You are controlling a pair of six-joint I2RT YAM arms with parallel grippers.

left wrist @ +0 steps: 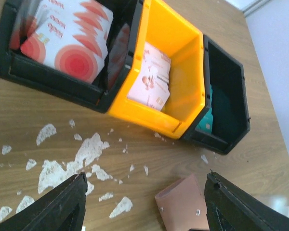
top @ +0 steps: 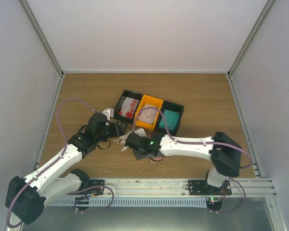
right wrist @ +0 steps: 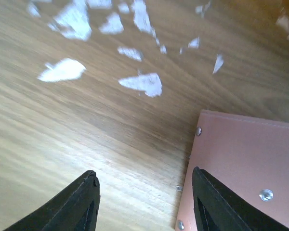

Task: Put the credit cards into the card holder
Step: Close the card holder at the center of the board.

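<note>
From above, both arms meet on the near side of the black-and-orange tray [top: 154, 98]. Left wrist: left gripper [left wrist: 144, 192] spread, empty, above white scraps [left wrist: 89, 151] on wood; glossy credit cards [left wrist: 70, 41] sit in the tray; the matte salmon card holder [left wrist: 183, 202] lies nearer. Right wrist: right gripper [right wrist: 144, 183] parted, empty, one finger at the holder's riveted edge.

The left arm [top: 62, 159] reaches from the lower left toward frame centre; the right arm [top: 192, 144] bends at its elbow and stretches leftward. The left gripper [left wrist: 144, 211] and right gripper [right wrist: 144, 202] sit close together, jaws apart, seemingly holding nothing.
</note>
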